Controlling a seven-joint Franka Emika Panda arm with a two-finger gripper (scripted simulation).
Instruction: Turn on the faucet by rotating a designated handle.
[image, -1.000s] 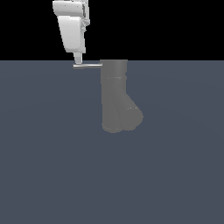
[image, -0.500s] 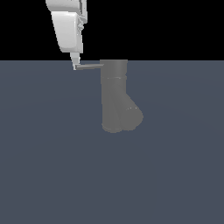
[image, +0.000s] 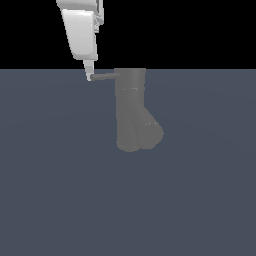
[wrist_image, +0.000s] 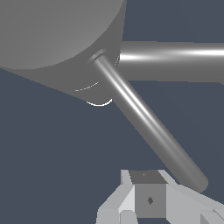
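A: Biggest thing in shot, the faucet (image: 132, 112), grey and upright in the middle of the table (image: 60, 190), its fat branch stub angling down toward the exterior view's right.

B: And up above it the white gripper (image: 89, 76), hanging down from the top of the exterior view, tip right at the far end of the handle (image: 103, 76).

A: That's the slim rod sticking out of the faucet's top toward the exterior view's left. The wrist view shows it running diagonally from the body to a rounded end just beside the gripper (wrist_image: 148, 199).

B: Jaws released or clenched?

A: Cannot tell. Only a blocky bit of the gripper shows, and nothing sits between the jaws that I can see. Looks like a push on the rod's end, not a grasp.

B: So the risk?

A: Slipping off. Contact is at the very tip of a smooth rounded rod; if the push drifts past the end, the finger slides clear and the handle stops turning.

B: Any change from half a second back?

A: The gripper leans a touch more, and the handle end has shifted visibly to the exterior view's right.
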